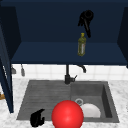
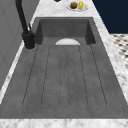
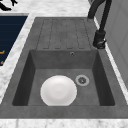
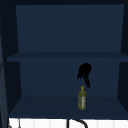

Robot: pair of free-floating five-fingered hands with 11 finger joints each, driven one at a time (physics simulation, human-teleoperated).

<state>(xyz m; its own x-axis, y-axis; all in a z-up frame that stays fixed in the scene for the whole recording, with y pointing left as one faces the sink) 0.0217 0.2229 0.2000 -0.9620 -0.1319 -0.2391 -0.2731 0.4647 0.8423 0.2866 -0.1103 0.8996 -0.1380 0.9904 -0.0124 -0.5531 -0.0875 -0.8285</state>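
My right hand (image 1: 86, 20) hangs inside the open dark blue wall cabinet (image 1: 50, 53), its fingers relaxed and pointing down. It is just above a yellow-green bottle (image 1: 81, 45) and does not touch it. The bottle (image 4: 82, 99) stands upright on the cabinet's bottom shelf, with the right hand (image 4: 85, 71) a little above its cap. My left hand (image 1: 37, 118) floats low at the front left corner of the sink, holding nothing. A dark part of the left hand (image 3: 5, 5) shows at the top left of the right side view.
A red ball (image 1: 67, 114) sits at the sink's front edge. A white plate (image 3: 58, 90) lies in the basin (image 3: 100, 82) beside the drain. The black faucet (image 1: 67, 75) stands behind the ribbed drainboard (image 2: 65, 75). A plate of food (image 2: 77, 6) rests on the far counter.
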